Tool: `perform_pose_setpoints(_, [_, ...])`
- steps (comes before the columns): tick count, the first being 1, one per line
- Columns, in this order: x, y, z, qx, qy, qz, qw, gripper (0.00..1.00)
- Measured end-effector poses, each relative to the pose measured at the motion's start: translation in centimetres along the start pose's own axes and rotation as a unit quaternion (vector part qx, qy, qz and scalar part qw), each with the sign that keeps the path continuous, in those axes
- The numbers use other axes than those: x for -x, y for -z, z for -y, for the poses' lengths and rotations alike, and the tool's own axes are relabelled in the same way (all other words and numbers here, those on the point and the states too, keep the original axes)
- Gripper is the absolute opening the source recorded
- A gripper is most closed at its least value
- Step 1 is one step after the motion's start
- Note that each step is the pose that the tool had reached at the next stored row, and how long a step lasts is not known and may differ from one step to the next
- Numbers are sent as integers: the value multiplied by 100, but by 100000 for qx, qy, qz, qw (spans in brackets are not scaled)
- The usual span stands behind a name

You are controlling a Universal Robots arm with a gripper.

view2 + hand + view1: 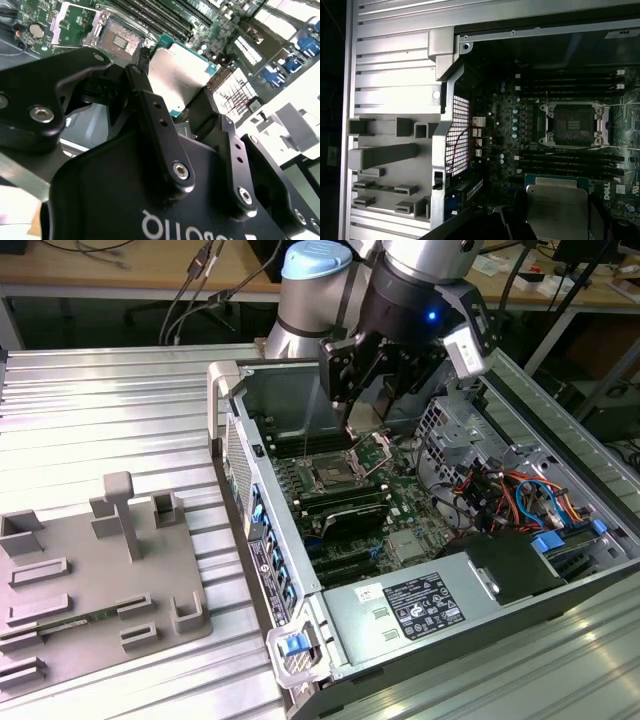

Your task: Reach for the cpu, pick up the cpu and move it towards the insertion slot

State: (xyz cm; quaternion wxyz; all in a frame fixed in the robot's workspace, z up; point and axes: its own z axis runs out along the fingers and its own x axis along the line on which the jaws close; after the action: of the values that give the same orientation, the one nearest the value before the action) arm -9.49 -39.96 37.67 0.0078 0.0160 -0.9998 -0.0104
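Note:
My gripper [365, 400] hangs inside the open computer case, shut on the cpu [362, 420]. In the second wrist view the cpu [177, 75] is a flat square with a silvery top and a green rim, clamped between the two black fingers [150, 107]. It floats above the green motherboard, close to the insertion slot [335, 475] and not touching it. The insertion slot [575, 125] has a dark centre, and its metal frame and bracket stand open. In the first wrist view the cpu [557, 202] sits just off one side of the slot, across a row of black memory slots.
The grey fixture tray [90, 580] lies on the ribbed metal table at the exterior view's left. The case's wall and handle [225, 400] rise beside the board. A drive cage and coloured cables [510, 490] and the power supply [420, 610] crowd the exterior view's right.

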Motion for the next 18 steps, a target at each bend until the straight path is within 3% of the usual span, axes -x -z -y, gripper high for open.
perform_pose_setpoints(8, [187, -4, -226, -26, 1, -17, 100000, 55])
perform_pose_setpoints(18, [411, -9, -432, -33, 0, -76, 100000, 55])
